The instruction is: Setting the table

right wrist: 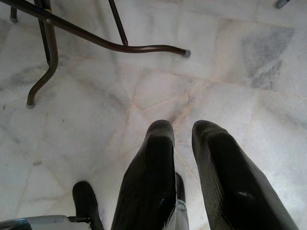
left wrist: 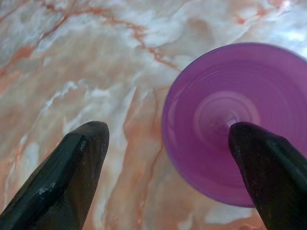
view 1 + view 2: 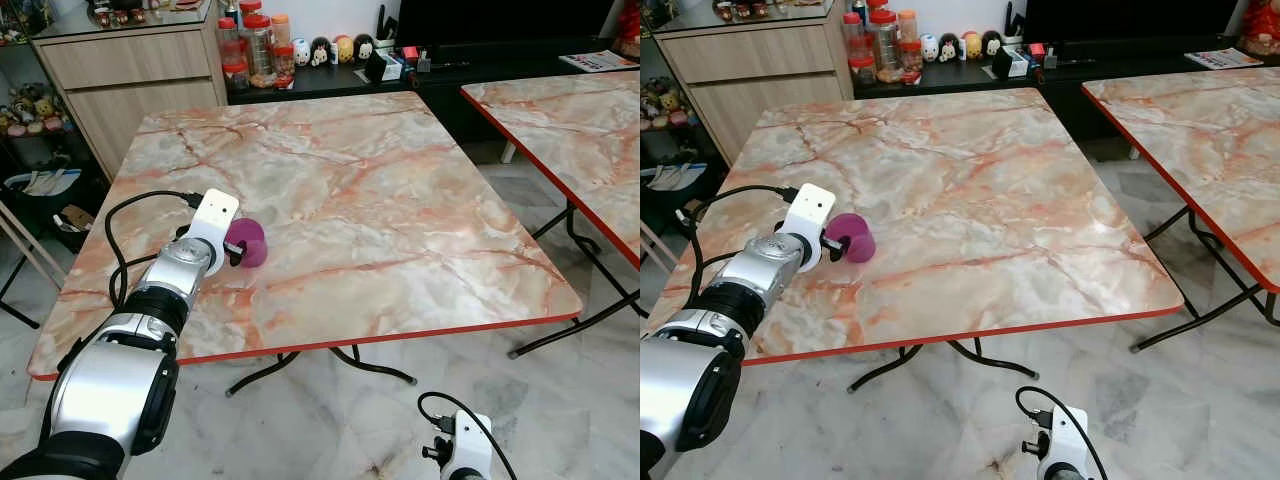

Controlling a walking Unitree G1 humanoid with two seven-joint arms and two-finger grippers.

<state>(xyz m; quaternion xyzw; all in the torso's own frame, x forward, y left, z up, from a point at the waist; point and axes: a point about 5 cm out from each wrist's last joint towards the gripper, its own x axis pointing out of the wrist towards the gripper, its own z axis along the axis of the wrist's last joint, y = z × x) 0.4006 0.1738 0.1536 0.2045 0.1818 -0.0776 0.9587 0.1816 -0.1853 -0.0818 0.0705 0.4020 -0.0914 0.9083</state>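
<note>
A purple cup (image 3: 247,241) rests on the marble table (image 3: 400,200) near its left front part. Its round face (image 2: 230,120) points toward the left wrist camera. My left gripper (image 3: 236,252) reaches over the table right at the cup and is open. One of its fingers (image 2: 271,177) lies across the cup's rim, while the other finger (image 2: 72,177) stands well off to the side over bare marble. My right gripper (image 1: 184,127) hangs low beside the table over the floor, partly open and holding nothing.
A second marble table (image 3: 570,130) stands to the right with a floor gap between. Behind are a wooden drawer unit (image 3: 120,70) and a dark counter with jars (image 3: 255,45) and figurines. Folding table legs (image 1: 115,45) cross the tiled floor below.
</note>
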